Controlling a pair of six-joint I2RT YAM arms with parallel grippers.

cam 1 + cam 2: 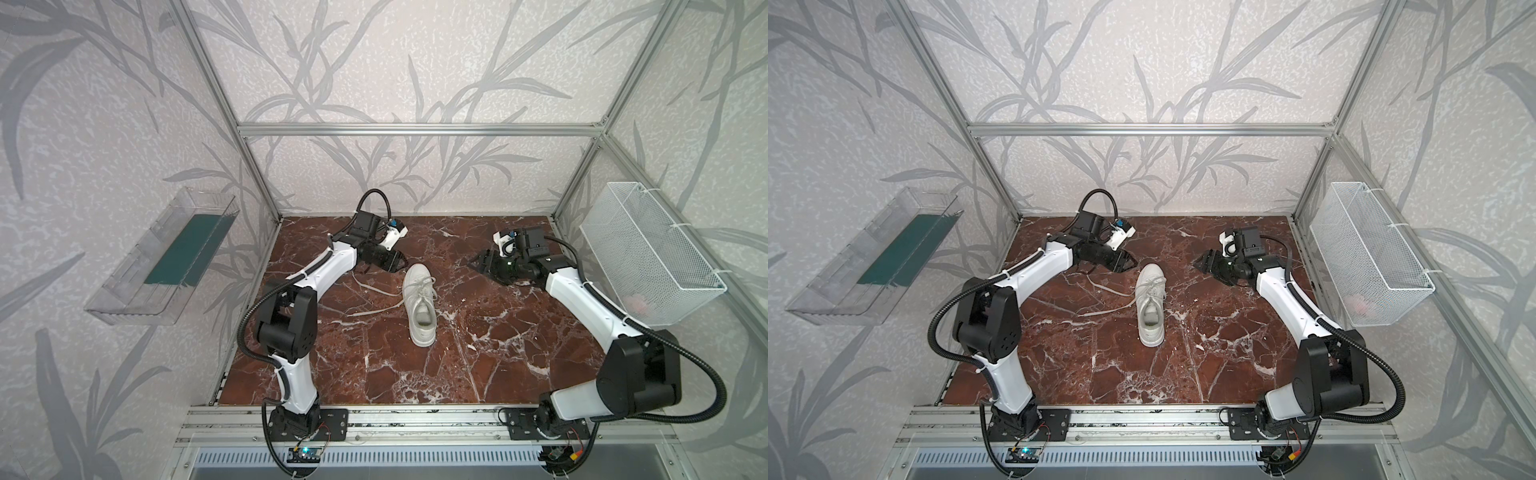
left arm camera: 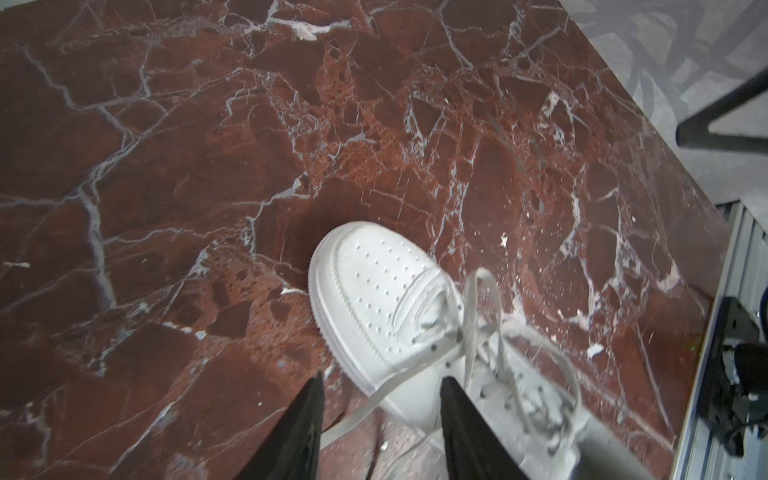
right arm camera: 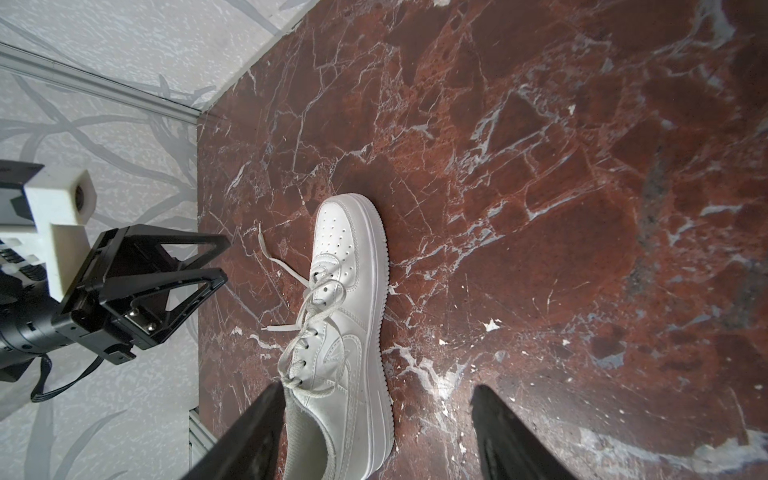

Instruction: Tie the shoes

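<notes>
The shoe [image 1: 419, 307] [image 1: 1151, 307], a white low-top sneaker, stands mid-table with its toe toward the back wall. Its laces [image 1: 374, 290] are loose, and two ends trail left across the marble. In the left wrist view the toe [image 2: 374, 282] lies ahead of my left gripper [image 2: 384, 380]. Its jaws are apart, and one lace [image 2: 358, 420] crosses the gap untouched. In the top views this gripper [image 1: 401, 262] hovers by the left of the toe. My right gripper [image 1: 478, 262] [image 3: 378, 390] is open, clear of the shoe [image 3: 353, 316] on its right, holding nothing.
The red marble table [image 1: 498, 353] is boxed in by an aluminium frame. A white wire basket [image 1: 648, 257] hangs on the right wall, and a clear plastic bin [image 1: 162, 257] on the left wall. The left gripper [image 3: 223, 258] shows in the right wrist view.
</notes>
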